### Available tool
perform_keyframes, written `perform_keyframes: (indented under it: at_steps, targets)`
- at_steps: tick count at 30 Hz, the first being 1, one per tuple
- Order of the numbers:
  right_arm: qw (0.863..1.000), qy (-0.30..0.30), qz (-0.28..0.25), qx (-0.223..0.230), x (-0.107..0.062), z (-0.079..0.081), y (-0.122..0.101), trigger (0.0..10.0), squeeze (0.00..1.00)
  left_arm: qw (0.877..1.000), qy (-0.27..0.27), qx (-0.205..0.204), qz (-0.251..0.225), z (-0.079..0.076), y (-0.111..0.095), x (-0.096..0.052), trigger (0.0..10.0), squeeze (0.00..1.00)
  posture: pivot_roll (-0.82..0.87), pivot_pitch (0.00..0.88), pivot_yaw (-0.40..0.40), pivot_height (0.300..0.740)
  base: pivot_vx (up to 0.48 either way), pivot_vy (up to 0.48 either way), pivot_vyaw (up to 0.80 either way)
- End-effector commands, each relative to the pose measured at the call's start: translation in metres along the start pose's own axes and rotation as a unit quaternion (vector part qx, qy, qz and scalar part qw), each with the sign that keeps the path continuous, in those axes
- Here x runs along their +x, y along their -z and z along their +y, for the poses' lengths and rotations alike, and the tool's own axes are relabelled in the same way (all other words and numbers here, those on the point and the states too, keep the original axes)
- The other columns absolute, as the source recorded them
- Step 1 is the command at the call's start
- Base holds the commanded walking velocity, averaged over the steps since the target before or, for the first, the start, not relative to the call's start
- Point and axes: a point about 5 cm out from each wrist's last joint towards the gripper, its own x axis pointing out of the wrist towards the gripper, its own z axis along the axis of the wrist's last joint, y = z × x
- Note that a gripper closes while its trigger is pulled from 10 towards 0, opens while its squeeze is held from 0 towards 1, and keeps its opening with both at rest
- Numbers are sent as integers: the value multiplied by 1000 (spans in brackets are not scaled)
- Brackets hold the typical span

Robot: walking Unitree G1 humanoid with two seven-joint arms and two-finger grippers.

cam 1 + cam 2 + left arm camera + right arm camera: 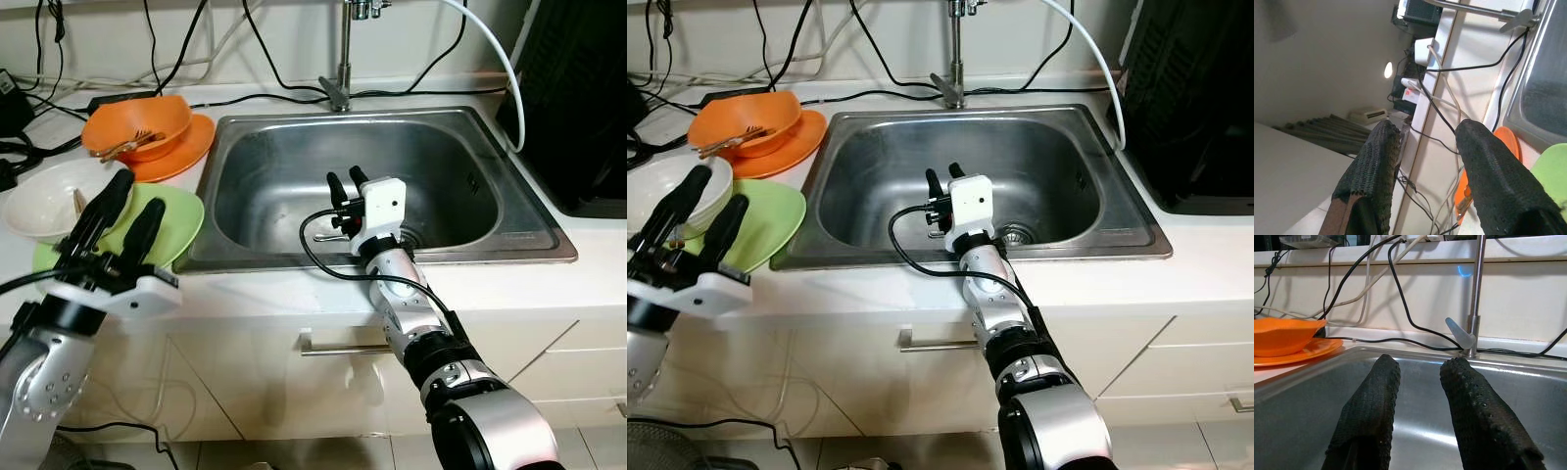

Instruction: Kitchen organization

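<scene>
Steel sink [294, 157] centre frame, right gripper [346, 180] inside, fingers parted, empty; left gripper [120, 208] spread over green plate [176, 220], lower left; advise lowering squarely before closing.

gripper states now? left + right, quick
Left gripper: jaws open, holding nothing, over the green plate on the counter.
Right gripper: jaws open, holding nothing, over the sink.
</scene>
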Motion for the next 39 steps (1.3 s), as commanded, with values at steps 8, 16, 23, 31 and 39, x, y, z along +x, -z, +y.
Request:
perform_keyframes:
  at_steps: [8,16,23,31,39]
  targets:
    - [999,9,49,12,-14,-3,21,10000,0,1000,3,-7,25,-14,1,-16,10000,0,308,44,76,740,0,0,0]
    - [999,1,53,11,-15,0,23,10000,0,995,-30,-7,95,-16,14,-26,10000,0,308,51,71,740,0,0,0]
    - [999,3,52,11,-15,-2,23,10000,0,994,-27,2,107,-19,17,-26,10000,0,306,53,71,740,0,0,0]
    - [999,1,52,10,-15,-1,22,10000,0,992,-30,-5,120,-20,20,-22,10000,0,303,46,70,740,0,0,0]
    - [999,-1,52,10,-15,-1,23,10000,0,991,-42,-9,127,-17,22,-21,10000,1000,304,42,69,740,0,0,0]
